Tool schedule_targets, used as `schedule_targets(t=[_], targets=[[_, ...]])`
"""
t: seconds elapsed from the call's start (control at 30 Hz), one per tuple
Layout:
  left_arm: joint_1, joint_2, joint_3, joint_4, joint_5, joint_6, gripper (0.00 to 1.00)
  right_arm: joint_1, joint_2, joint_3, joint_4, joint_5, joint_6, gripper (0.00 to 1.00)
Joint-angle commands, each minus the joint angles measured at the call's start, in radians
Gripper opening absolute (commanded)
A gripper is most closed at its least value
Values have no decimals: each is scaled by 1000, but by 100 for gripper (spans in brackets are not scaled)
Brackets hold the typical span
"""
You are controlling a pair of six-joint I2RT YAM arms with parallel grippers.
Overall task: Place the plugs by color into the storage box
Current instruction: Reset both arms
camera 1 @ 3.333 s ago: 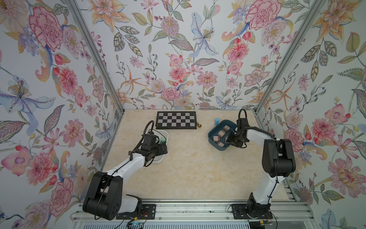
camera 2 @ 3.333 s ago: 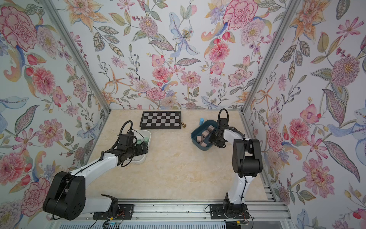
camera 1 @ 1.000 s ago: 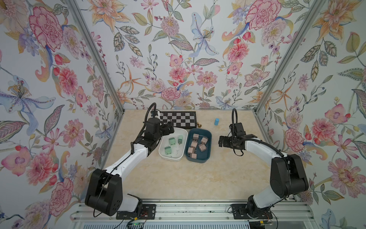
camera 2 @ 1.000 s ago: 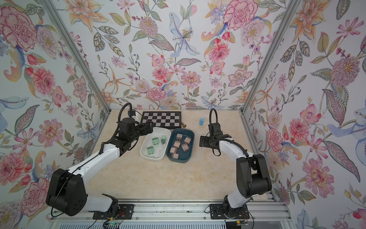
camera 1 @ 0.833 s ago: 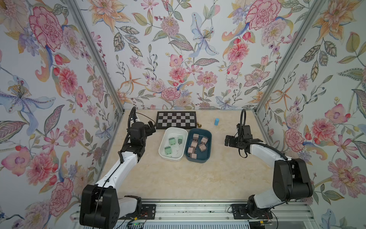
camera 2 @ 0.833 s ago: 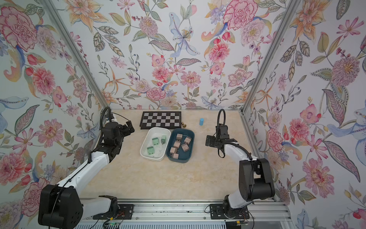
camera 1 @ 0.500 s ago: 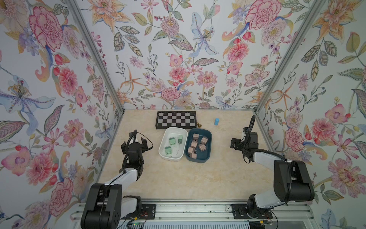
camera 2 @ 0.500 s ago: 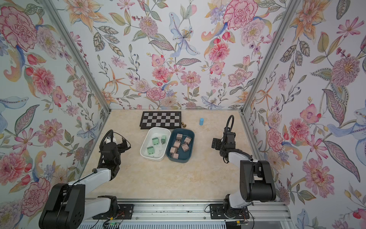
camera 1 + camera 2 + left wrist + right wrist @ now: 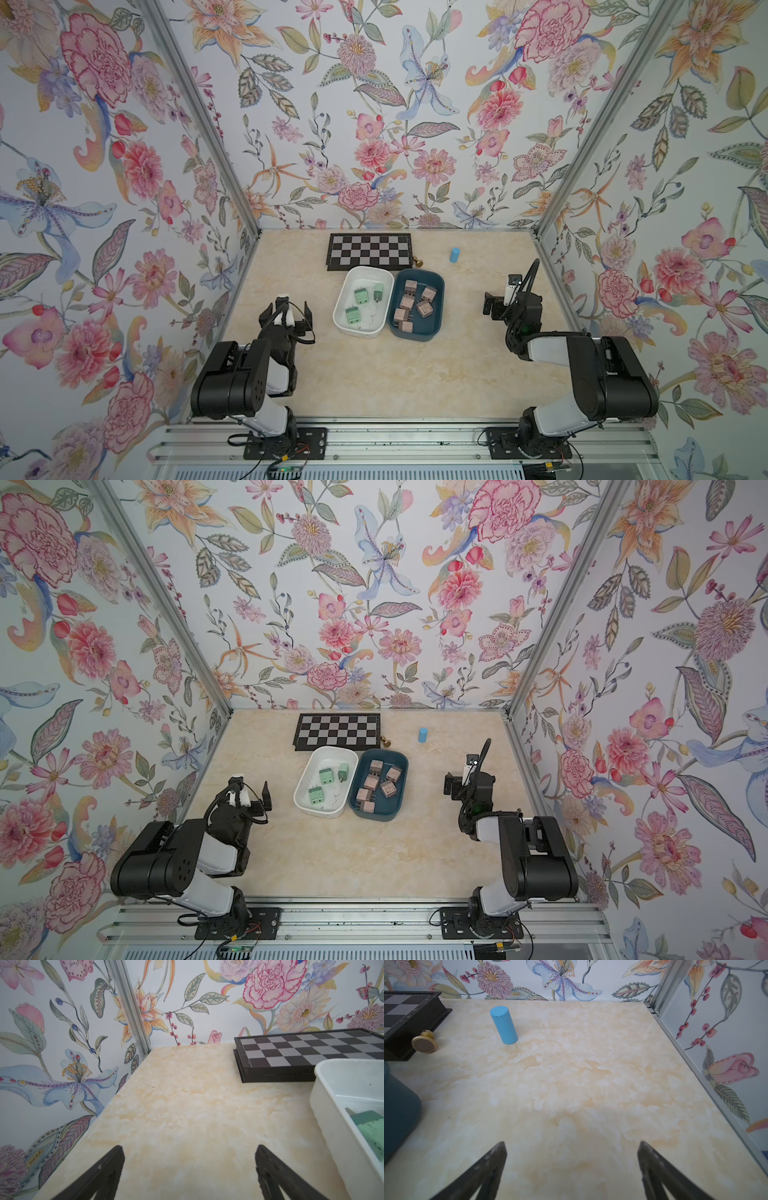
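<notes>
Confirm that the left gripper and right gripper stand with jaws apart, empty. You find the green plugs in the white tray, near the left gripper; the pink plugs lie in the blue tray, well apart from the right gripper

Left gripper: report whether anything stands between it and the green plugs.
Only the near wall of the white box. The left gripper, jaws open, sits beside that box, apart from it; the three green plugs lie inside it.
</notes>
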Motion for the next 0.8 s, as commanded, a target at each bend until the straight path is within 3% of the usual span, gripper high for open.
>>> schedule_targets(t=[0.0, 0.07, 0.77], targets=[[-21, 5, 61, 49, -12, 43, 99, -6, 48, -147, 452, -25, -34, 100], [-63, -21, 114, -15, -94, 69, 100, -11, 0, -83, 236, -30, -23, 100], [-80, -17, 123, -31, -125, 78, 99, 3, 16, -80, 260, 30, -22, 100]])
